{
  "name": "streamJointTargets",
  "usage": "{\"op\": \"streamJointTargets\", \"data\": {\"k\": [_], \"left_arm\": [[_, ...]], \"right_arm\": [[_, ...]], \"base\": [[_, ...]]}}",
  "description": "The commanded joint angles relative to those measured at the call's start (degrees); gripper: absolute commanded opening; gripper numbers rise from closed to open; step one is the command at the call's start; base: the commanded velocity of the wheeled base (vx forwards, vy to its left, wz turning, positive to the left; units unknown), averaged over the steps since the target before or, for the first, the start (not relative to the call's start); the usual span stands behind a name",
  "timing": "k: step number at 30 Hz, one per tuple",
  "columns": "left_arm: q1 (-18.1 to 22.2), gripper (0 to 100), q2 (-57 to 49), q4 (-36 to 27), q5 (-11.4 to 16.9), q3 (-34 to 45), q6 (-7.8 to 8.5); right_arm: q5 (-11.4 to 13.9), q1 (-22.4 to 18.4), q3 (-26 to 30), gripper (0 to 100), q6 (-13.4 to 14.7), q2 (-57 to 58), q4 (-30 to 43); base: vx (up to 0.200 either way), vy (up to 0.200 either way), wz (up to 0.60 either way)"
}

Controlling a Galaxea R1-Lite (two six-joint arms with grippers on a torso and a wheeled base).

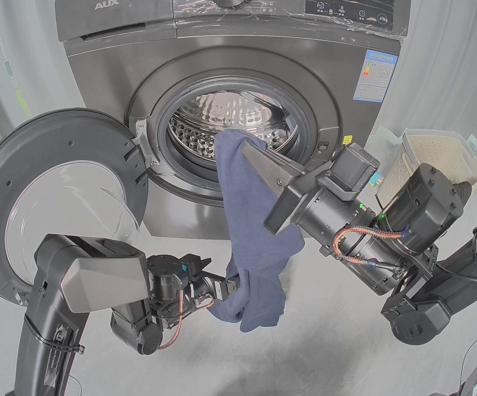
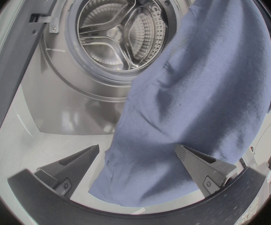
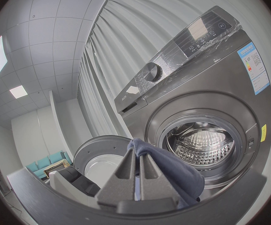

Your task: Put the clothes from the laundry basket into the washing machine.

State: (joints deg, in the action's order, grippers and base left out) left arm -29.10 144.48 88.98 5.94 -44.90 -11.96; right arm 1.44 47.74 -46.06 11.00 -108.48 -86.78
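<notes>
Right gripper [image 1: 247, 148] pinched on the blue cloth [image 1: 255, 221] top, long axis hanging toward 6 o'clock, drum mouth [image 1: 233, 122] close at 11 o'clock; left gripper [image 1: 232, 288] spread either side of the lower part.

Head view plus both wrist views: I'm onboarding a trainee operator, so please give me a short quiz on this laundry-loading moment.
1. True or false: the right gripper is shut on the blue garment.
2. Multiple choice: the left gripper is A) open; B) shut on the garment; C) shut on nothing.
3. Fill in: the washing machine's door stands ___.
Key: 1 true; 2 A; 3 open.
</notes>
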Motion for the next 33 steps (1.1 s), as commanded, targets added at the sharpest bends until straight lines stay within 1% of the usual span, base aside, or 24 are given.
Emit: {"op": "streamJointTargets", "data": {"k": [1, 8, 11, 15, 21, 25, 28, 33], "left_arm": [[-2.1, 100, -0.17, 0.05, -0.4, 0.34, 0.09], [-1.57, 100, -0.52, 0.05, -0.58, 0.43, 0.27], [-1.57, 100, 0.19, 0.05, -0.58, 0.43, 0.09], [-1.22, 100, 1.5, 0.05, -0.58, -0.37, -0.08], [3.08, 100, 2.82, -0.03, -0.58, -3.0, 0.01], [5.02, 100, 3.17, -0.03, -0.49, -3.44, -0.35], [5.72, 100, 3.79, 0.05, -0.4, -4.41, -0.26], [6.51, 100, 4.14, 0.05, 1.09, -5.11, -0.35]], "right_arm": [[-0.12, -0.28, -0.53, 0, -0.01, -0.85, -0.05], [-0.03, -1.16, 0.27, 0, -0.01, -0.59, -0.31], [-0.12, -0.45, 0.62, 0, 0.08, -0.06, -0.31], [-0.12, -0.1, 2.46, 0, -0.01, 0.91, -0.31], [0.14, -0.01, 5.19, 0, 0.08, 2.4, -0.4], [0.14, 0.69, 5.89, 0, 0.08, 2.49, -0.4], [0.23, 0.78, 5.89, 0, -0.01, 2.49, -0.4], [0.23, 1.48, 5.98, 0, 0.08, 2.4, -0.31]], "base": [[0.0, 0.0, 0.0], [0.0, 0.0, 0.0], [0.0, 0.0, 0.0], [0.0, 0.0, 0.0], [0.0, 0.0, 0.0], [0.0, 0.0, 0.0], [0.0, 0.0, 0.0], [0.0, 0.0, 0.0]]}}
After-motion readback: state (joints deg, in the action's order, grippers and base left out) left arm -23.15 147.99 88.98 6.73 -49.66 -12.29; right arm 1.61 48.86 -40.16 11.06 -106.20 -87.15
